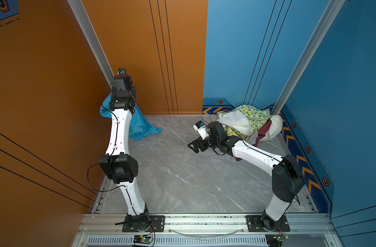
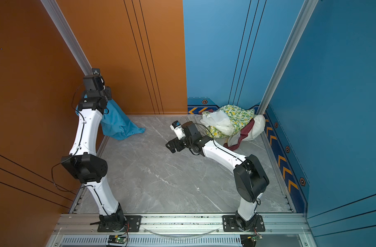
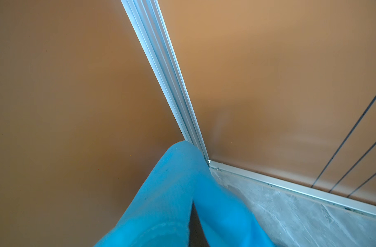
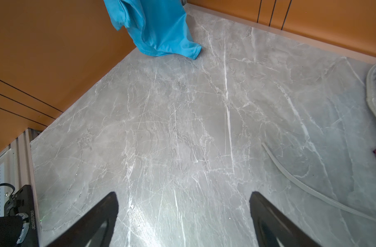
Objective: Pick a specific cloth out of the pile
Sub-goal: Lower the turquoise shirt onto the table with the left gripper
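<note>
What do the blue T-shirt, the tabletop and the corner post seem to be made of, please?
The blue T-shirt looks like soft matte knit, probably cotton jersey: it drapes in loose folds and shows a stitched hem. The tabletop looks like grey marble or marble-print laminate, semi-glossy, with white veins and a light reflection. The corner post looks like aluminium extrusion, silvery with lengthwise grooves.
</note>
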`<state>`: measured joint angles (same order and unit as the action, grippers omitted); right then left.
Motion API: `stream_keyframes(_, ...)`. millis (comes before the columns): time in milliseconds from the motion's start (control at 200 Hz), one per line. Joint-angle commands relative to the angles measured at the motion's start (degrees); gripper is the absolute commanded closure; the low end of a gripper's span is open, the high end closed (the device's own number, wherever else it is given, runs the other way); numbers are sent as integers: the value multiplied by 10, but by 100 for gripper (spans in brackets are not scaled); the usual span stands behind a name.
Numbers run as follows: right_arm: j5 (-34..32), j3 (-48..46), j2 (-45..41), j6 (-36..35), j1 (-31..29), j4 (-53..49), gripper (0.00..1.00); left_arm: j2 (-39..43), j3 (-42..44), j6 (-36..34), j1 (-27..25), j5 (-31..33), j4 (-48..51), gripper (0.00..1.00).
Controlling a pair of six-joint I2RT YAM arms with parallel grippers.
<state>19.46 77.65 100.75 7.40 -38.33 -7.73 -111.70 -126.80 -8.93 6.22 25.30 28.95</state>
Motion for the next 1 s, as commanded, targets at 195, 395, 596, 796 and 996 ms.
stream_keyframes(195, -3, -58, -67, 14, 8, 22, 4, 45, 162, 70, -29, -4, -42, 100)
stream_keyframes(395, -19, -108, -121, 17, 17, 29, 4, 58, 236, 102, -57, 15, -42, 100)
stream_keyframes(596, -23, -134, -156, 20, 17, 31, 4, 102, 356, 159, -54, 0, -59, 100)
stream_keyframes(796, -30, -157, -185, 21, 18, 29, 4, 101, 410, 180, -43, -35, -54, 100)
stream_keyframes(996, -33, -167, -200, 22, 17, 29, 4, 73, 400, 179, -39, -69, -39, 100)
